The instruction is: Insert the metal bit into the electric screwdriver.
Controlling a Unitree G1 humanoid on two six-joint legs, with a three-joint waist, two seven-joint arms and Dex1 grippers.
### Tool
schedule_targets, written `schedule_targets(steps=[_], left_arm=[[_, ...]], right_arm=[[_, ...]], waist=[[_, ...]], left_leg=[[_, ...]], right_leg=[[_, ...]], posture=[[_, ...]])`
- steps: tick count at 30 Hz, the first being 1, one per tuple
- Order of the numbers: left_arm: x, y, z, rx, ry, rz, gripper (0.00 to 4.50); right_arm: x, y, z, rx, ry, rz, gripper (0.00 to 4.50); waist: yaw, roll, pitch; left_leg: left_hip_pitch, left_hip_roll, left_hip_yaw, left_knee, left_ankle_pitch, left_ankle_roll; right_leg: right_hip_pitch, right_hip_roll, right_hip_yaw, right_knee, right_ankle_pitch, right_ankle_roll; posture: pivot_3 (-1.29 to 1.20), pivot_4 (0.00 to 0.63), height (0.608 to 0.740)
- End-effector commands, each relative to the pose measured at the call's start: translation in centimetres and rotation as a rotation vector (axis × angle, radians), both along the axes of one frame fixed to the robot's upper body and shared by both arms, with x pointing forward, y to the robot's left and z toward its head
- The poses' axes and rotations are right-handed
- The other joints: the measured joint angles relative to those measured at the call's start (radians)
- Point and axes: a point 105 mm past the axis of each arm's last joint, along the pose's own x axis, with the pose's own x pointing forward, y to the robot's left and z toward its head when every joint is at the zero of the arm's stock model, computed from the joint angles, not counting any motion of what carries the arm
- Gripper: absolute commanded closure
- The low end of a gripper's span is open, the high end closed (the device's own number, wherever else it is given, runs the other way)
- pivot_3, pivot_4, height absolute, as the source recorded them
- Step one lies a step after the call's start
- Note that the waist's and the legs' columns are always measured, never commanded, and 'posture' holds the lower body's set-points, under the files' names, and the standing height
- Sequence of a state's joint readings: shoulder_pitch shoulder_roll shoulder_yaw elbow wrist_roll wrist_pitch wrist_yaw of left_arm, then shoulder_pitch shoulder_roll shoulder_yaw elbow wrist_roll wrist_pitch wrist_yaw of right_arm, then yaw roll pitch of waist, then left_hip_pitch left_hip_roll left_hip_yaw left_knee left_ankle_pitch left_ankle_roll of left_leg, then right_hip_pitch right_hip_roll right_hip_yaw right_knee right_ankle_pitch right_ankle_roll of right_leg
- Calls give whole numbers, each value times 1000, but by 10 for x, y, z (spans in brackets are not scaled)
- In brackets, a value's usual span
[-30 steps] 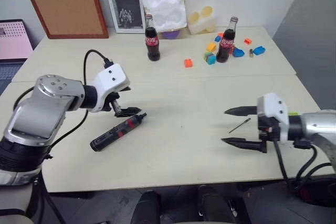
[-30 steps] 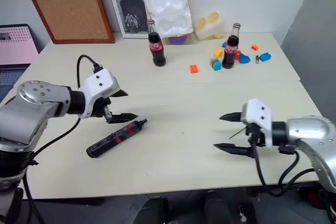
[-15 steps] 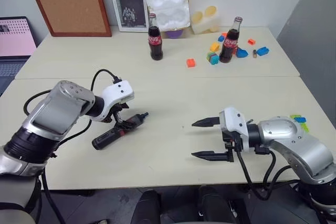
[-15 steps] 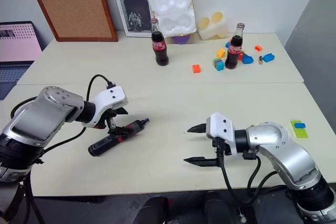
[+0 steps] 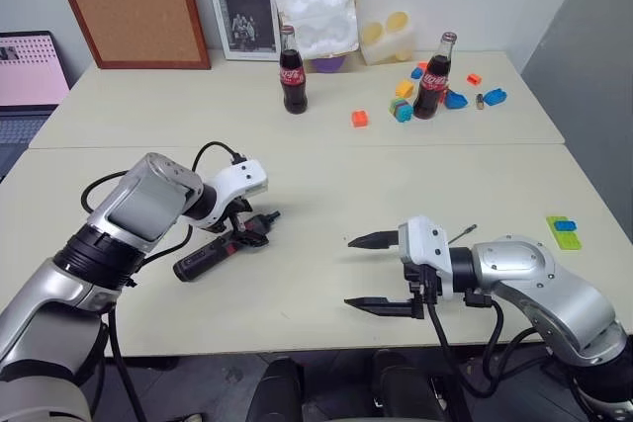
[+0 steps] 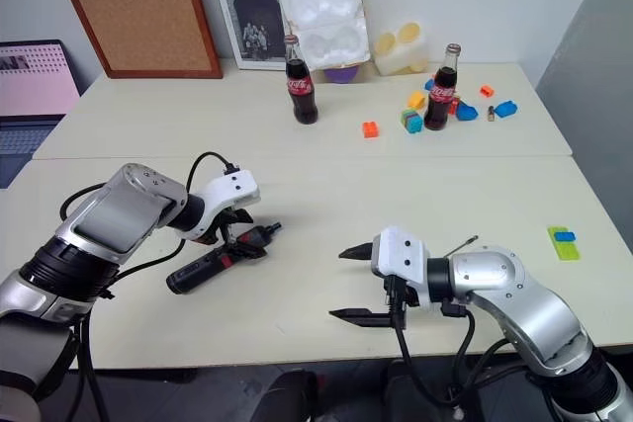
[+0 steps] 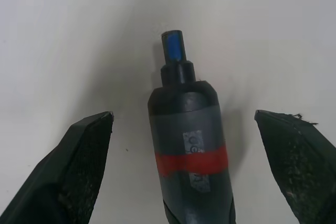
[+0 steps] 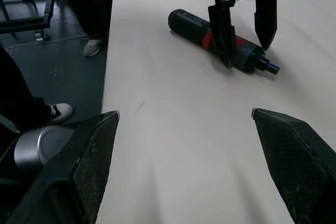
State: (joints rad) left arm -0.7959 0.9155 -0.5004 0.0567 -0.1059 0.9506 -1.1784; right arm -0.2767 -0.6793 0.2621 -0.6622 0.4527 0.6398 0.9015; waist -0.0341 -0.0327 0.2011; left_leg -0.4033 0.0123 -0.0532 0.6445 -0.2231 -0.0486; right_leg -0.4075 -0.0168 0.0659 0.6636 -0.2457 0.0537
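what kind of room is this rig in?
Probably an office or lab room used as a test space: pale tables pushed together, a cork board and a graphic design poster leaning on the wall, a laptop to one side.

Silver-grey arm shells, black joints, white wrist blocks; looped black cables; left gripper [image 5: 247, 228] and right gripper [image 5: 362, 271] with tapered black fingers.

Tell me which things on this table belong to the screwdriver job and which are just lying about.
Job:
- slim black pen-shaped electric screwdriver with a red band
- thin grey metal bit
- left gripper, right gripper, both open

Lying about:
- two dark cola bottles
- small coloured plastic blocks
- cork board
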Motion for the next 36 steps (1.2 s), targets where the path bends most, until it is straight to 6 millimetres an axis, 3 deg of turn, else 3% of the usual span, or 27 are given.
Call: schedule_targets(steps=[1, 6, 16, 20, 26, 33, 36], left_arm=[[3, -4, 4, 14, -16, -28, 0], [9, -11, -2, 11, -21, -29, 634], [9, -14, -12, 18, 1, -64, 2573], [4, -12, -12, 6, 14, -77, 2828], [19, -29, 18, -103, -123, -70, 2828], [30, -86, 72, -344, -375, -181, 2829], [40, -120, 99, -527, -496, -149, 2829]], right_arm=[[-7, 5, 5, 20, -25, 17, 261], [-7, 5, 6, 22, -30, 10, 200], [-7, 3, 6, 19, -34, -7, 200], [-6, 2, 6, 8, -36, -14, 200], [-6, -9, 16, 21, -32, -39, 200], [-2, -38, 42, 54, -26, -137, 200], [1, -52, 59, 45, -38, -170, 200]], waist=[[0, 0, 0], [2, 0, 0], [3, 0, 0], [2, 0, 0], [5, 0, 0], [13, -1, 0], [13, -2, 0]], left_leg=[[0, 0, 0, 0, 0, 0], [0, 0, 0, 0, 0, 0], [1, 0, 0, 1, 0, 0], [1, 0, 0, 0, 0, 0], [1, 0, 0, 0, 0, 0], [-2, -2, -2, 1, 0, 0], [-3, -2, -2, 2, 0, 0]], right_leg=[[0, 0, 0, 0, 0, 0], [0, 0, 0, 0, 0, 0], [1, 0, 0, 0, 0, 0], [1, 0, 0, 0, 0, 0], [1, 0, 0, 0, 0, 0], [1, -2, -2, -1, 0, 1], [1, -3, -2, -1, 1, 1]], posture=[[0, 150, 740], [0, 150, 740], [0, 150, 740], [0, 150, 740], [0, 150, 740], [0, 150, 740], [0, 150, 740]])
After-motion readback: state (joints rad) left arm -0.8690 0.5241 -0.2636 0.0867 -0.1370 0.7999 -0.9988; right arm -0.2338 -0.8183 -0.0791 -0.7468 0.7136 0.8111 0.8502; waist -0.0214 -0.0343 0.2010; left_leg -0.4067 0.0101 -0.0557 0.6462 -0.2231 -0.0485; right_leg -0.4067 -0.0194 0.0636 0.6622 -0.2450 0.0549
